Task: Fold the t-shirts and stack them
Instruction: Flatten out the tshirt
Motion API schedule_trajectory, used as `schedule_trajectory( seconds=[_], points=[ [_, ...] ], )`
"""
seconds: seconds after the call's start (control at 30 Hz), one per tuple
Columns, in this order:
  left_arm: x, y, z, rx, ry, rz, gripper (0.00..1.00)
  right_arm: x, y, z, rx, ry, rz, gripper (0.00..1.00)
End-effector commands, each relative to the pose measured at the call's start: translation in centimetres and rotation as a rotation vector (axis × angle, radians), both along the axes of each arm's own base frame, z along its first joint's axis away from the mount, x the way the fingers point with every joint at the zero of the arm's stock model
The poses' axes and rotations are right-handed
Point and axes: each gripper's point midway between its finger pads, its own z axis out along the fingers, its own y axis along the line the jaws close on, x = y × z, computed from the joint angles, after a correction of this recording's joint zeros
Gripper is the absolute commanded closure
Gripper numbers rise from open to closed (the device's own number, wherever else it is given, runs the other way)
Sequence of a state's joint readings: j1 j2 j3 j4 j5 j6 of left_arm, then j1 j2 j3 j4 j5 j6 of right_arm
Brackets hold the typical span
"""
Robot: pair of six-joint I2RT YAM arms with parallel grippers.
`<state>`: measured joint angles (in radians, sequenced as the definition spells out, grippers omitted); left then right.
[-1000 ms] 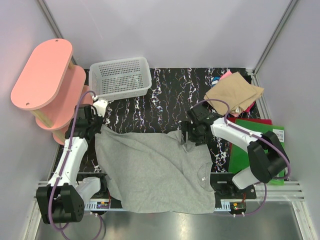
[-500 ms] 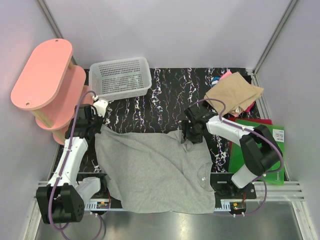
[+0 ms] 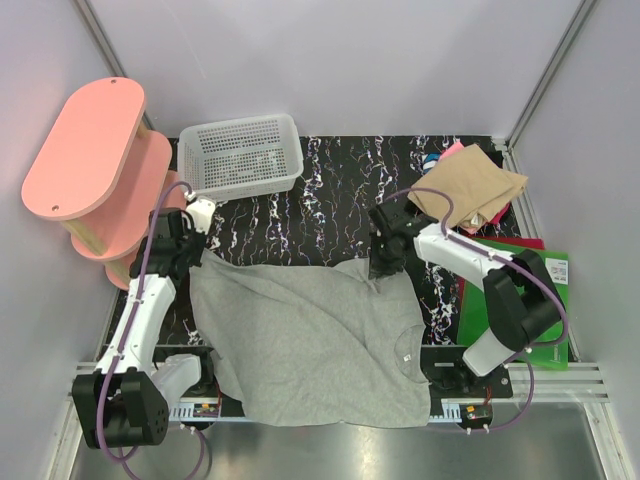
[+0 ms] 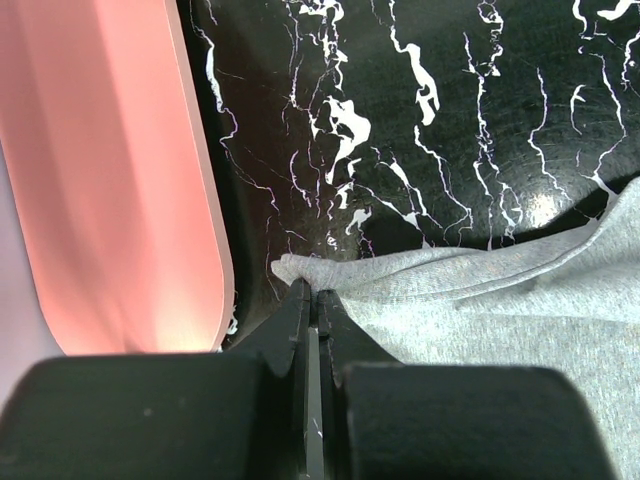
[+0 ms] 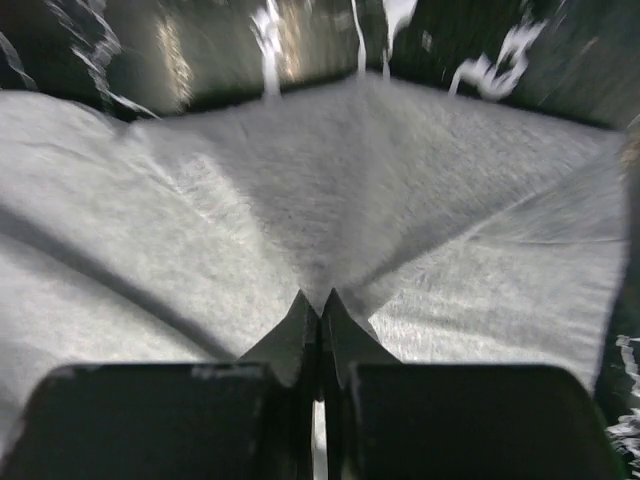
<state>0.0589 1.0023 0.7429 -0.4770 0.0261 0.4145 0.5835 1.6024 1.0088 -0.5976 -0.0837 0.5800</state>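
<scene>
Left jaws: pinched shut on a hem corner of the grey t-shirt (image 4: 480, 300), cloth bunched at the tips. Right jaws: shut on a raised fold of the same shirt, fabric tenting from the tips. The shirt lies spread on the desk (image 3: 330, 200) between both jaws. Tan t-shirt (image 3: 468, 185), folded, sits beyond the right jaws. White mesh basket (image 3: 240, 152) stands beyond the left jaws, its mesh floor showing.
</scene>
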Motion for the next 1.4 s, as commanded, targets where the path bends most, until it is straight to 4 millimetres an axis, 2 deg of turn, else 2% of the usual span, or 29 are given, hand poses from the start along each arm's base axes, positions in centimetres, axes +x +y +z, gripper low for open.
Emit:
schedule_trajectory(
  seconds=[0.0,0.03,0.07,0.1,0.13,0.2,0.23,0.3,0.33,0.43,0.5,0.53,0.6,0.63,0.7,0.77,0.8,0.87,0.9,0.97,1.0,1.1,1.17,1.2,1.27,1.33,1.37],
  points=[
    [1.9,0.6,3.6,0.014,-0.108,0.028,1.0,6.4,-2.1,7.6,-0.005,-0.209,-0.051,1.0],
    [2.5,1.1,5.1,0.026,-0.14,0.056,1.0,8.0,-2.7,10.2,-0.011,-0.264,-0.071,1.0],
    [2.7,1.7,5.9,0.036,-0.152,0.081,1.0,9.1,-3.5,11.6,-0.022,-0.294,-0.082,1.0],
    [2.9,1.8,6.6,0.029,-0.162,0.102,1.0,10.8,-4.2,14.8,-0.007,-0.364,-0.112,1.0],
    [3.4,2.1,8.7,0.03,-0.204,0.113,1.0,10.9,-5.1,15.9,-0.034,-0.372,-0.126,1.0],
    [3.2,2.4,10.2,0.034,-0.215,0.129,1.0,11.5,-5.7,18.7,-0.052,-0.432,-0.12,1.0],
    [3.2,2.5,11.7,0.039,-0.244,0.126,1.0,11.7,-6.0,20.8,-0.054,-0.469,-0.13,1.0],
    [2.4,2.5,13.0,0.056,-0.261,0.114,1.0,11.5,-6.5,23.9,-0.045,-0.531,-0.139,1.0],
    [2.2,2.5,14.1,0.063,-0.283,0.107,1.0,11.0,-6.7,24.4,-0.047,-0.534,-0.141,1.0],
    [0.1,2.0,15.5,0.083,-0.3,0.067,1.0,8.8,-7.4,27.7,0.006,-0.604,-0.152,1.0],
    [-1.4,1.8,17.2,0.1,-0.345,0.047,1.0,7.5,-7.8,28.2,0.019,-0.614,-0.16,1.0],
    [-2.2,1.6,17.3,0.099,-0.338,0.035,1.0,6.2,-8.2,29.3,0.038,-0.641,-0.159,1.0],
    [-3.8,0.9,19.6,0.099,-0.394,-0.004,1.0,4.6,-8.8,29.9,0.047,-0.647,-0.158,1.0],
    [-4.6,0.3,19.7,0.088,-0.385,-0.031,1.0,3.3,-9.2,31.1,0.066,-0.675,-0.158,1.0],
    [-6.3,0.0,22.6,0.099,-0.457,-0.049,1.0,1.7,-9.7,32.9,0.096,-0.714,-0.155,1.0],
    [-7.9,-0.3,24.0,0.106,-0.489,-0.06,1.0,-1.0,-10.3,35.2,0.145,-0.766,-0.145,1.0],
    [-8.8,-0.4,25.9,0.114,-0.534,-0.06,1.0,-2.2,-10.1,36.6,0.188,-0.797,-0.126,1.0],
    [-10.7,-0.5,27.6,0.118,-0.575,-0.06,1.0,-5.2,-11.0,39.7,0.252,-0.89,-0.114,1.0],
    [-11.9,-0.7,29.3,0.127,-0.624,-0.063,1.0,-6.7,-10.6,40.7,0.3,-0.907,-0.079,1.0],
    [-14.2,-1.1,30.7,0.131,-0.67,-0.08,1.0,-9.9,-11.5,43.1,0.355,-0.99,-0.062,1.0],
    [-15.6,-1.4,31.8,0.134,-0.702,-0.085,1.0,-11.2,-11.5,43.6,0.381,-1.003,-0.04,1.0],
    [-18.7,-2.0,33.5,0.13,-0.751,-0.103,1.0,-15.1,-12.5,45.9,0.442,-1.098,-0.009,1.0],
    [-20.2,-2.7,34.3,0.114,-0.777,-0.131,1.0,-17.1,-13.4,47.1,0.467,-1.153,-0.016,1.0],
    [-20.6,-3.0,33.8,0.108,-0.762,-0.143,1.0,-17.5,-13.8,47.2,0.466,-1.161,-0.023,1.0],
    [-20.9,-3.2,33.2,0.096,-0.751,-0.151,1.0,-17.1,-14.1,46.7,0.438,-1.151,-0.046,1.0],
    [-20.4,-2.9,32.2,0.096,-0.726,-0.138,1.0,-15.0,-14.6,45.4,0.371,-1.108,-0.102,1.0],
    [-19.1,-2.7,30.5,0.09,-0.67,-0.128,1.0,-13.5,-14.3,44.0,0.329,-1.063,-0.11,1.0]
  ],
)
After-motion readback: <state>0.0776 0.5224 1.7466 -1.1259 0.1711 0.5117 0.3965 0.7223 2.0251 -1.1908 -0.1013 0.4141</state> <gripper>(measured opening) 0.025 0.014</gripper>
